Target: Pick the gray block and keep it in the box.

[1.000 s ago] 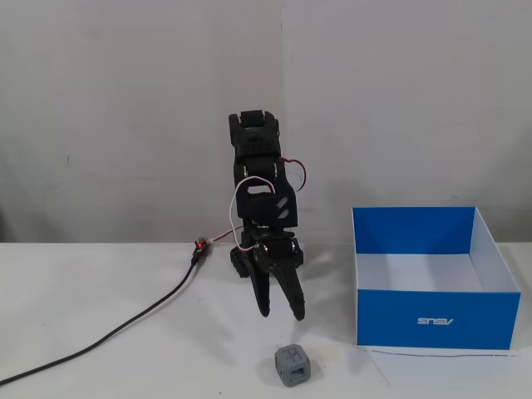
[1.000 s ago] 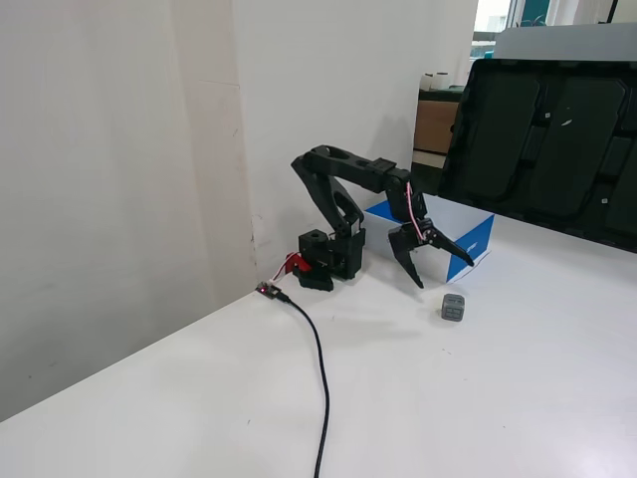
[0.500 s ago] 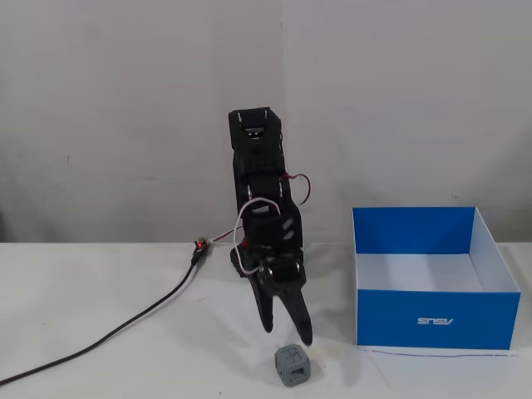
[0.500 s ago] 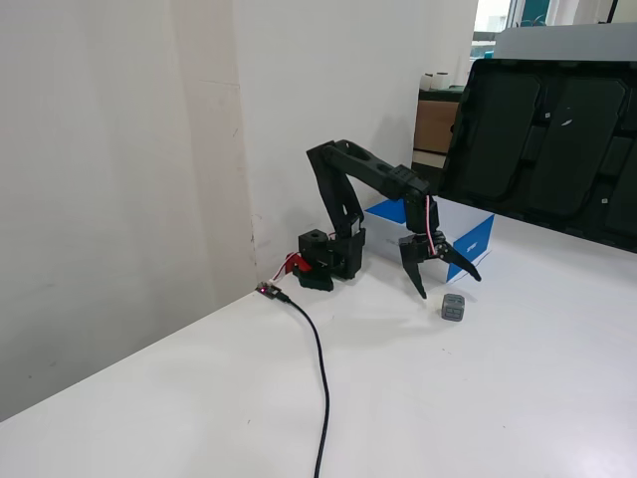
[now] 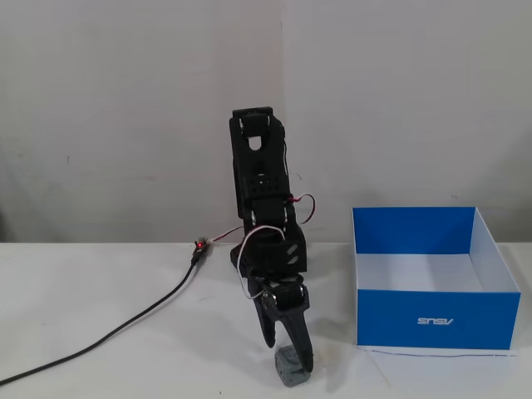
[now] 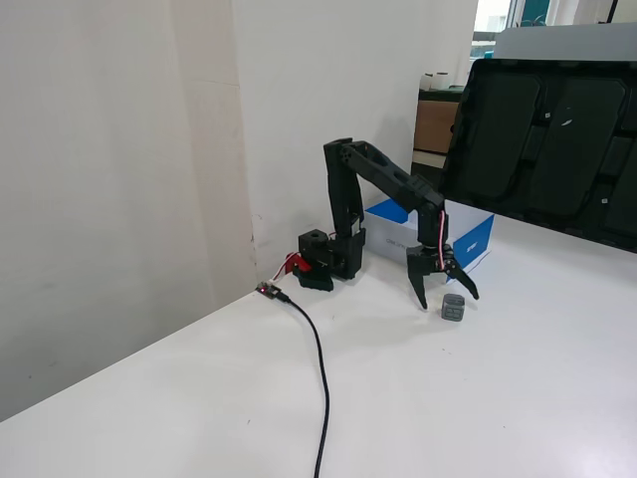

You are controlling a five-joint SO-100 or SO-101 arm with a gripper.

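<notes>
The black arm reaches forward and down from its base, and the gripper hangs low over the white worktop with its two fingers spread apart and pointing down — it has hold of nothing. In a fixed view from the front, the gripper stands right over the gray block, one finger in front of the block's upper right part and the other off to its left; whether either finger touches the block cannot be told. From the side, the gray block sits on the worktop just beside the nearer fingertip.

The box — blue front and back, white sides and floor, a small white logo on its front wall — stands on the worktop to the right of the arm in the front view, apart from the block. A black cable runs across the worktop from the arm's base.
</notes>
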